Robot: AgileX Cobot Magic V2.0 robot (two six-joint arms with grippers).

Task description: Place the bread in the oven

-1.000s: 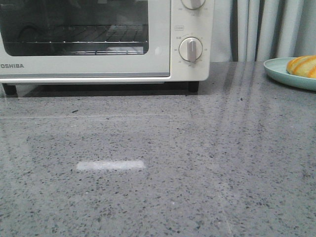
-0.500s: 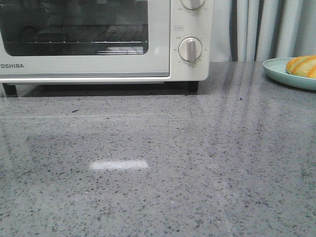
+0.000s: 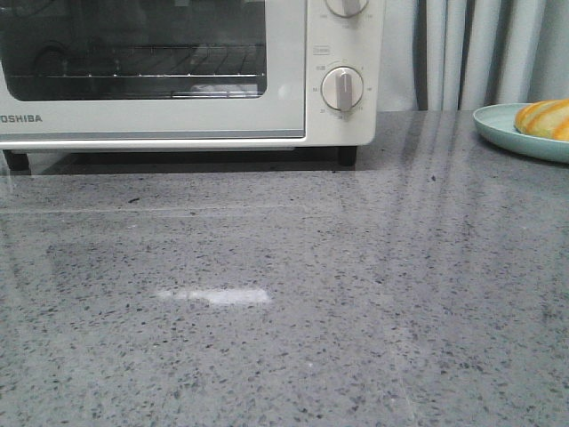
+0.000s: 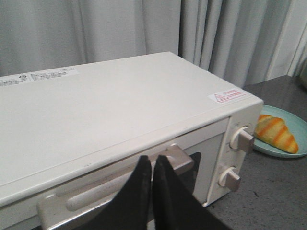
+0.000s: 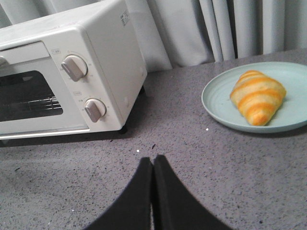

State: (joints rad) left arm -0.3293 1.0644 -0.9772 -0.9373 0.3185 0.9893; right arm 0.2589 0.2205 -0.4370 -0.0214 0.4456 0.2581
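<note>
**Inspector:** Status of the task?

**Assistant:** Nothing is completed, by my reading. The bread (image 5: 257, 97) lies on a pale green plate (image 5: 218, 103) on the grey stone table (image 3: 356, 294), well apart from the oven (image 4: 120, 110) and to its right. The oven door (image 3: 151, 116) is shut; the wire rack (image 3: 160, 67) behind the glass appears bare.

**Inspector:** Grippers?

**Assistant:** The left gripper (image 4: 152, 165) has its fingers pressed together, holding nothing, and hangs above and in front of the door handle (image 4: 115, 184). I cannot tell whether it touches the handle. The right gripper (image 5: 152, 165) is likewise closed and empty, above the table between oven and plate.

**Inspector:** What remains?

**Assistant:** Opening the door, lifting the bread, placing it on the rack.

**Inspector:** Clearance?

**Assistant:** The table in front of the oven is open, so the door should have room to swing down. The plate's raised rim sits close under the bread. The knobs (image 5: 74, 67) stand just beside the door's right edge.
</note>
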